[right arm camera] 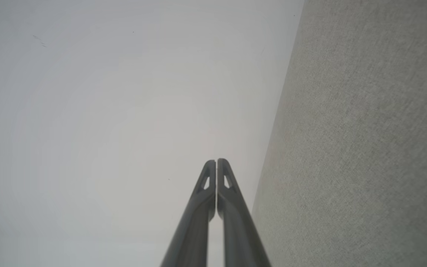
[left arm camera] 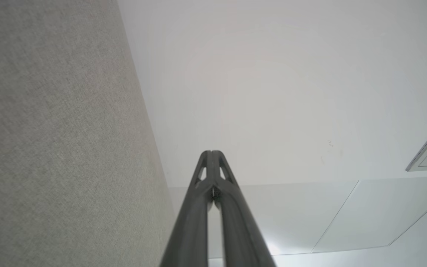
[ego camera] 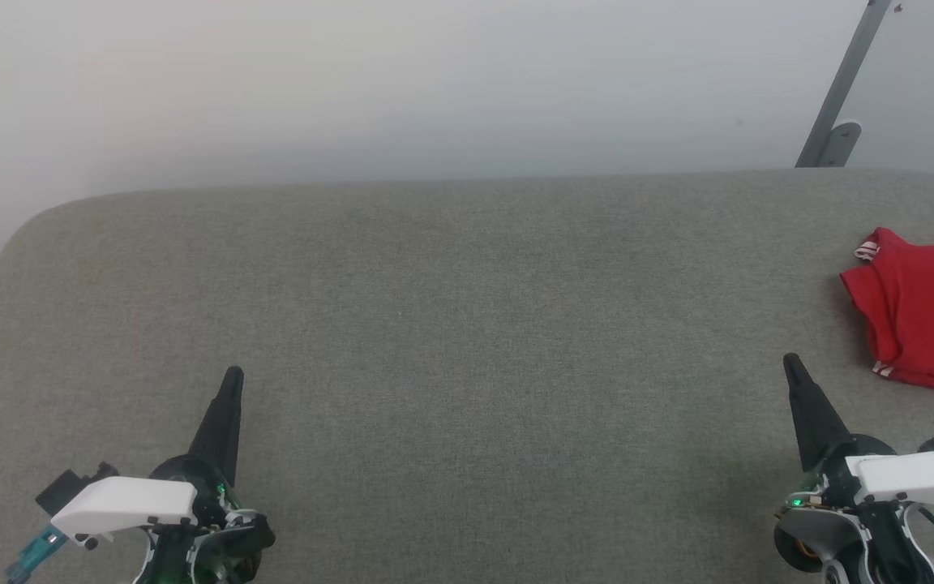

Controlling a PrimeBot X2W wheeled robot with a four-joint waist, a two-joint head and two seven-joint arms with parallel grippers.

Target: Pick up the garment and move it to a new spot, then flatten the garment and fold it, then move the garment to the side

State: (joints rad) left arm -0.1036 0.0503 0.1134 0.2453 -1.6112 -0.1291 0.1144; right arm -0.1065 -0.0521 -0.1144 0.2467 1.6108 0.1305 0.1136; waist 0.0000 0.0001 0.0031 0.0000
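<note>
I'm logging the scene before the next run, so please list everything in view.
garment: one, red with red-and-white striped trim, bunched at the far right of the surface and cut off by the picture's edge
padded surface: one, grey fabric, spanning the head view
wall: one, white, behind the surface
metal strut: one, grey, slanted against the wall at the upper right
left gripper: one, dark fingers, lower left, shut, holding nothing
right gripper: one, dark fingers, lower right, shut, holding nothing, apart from the garment
</note>
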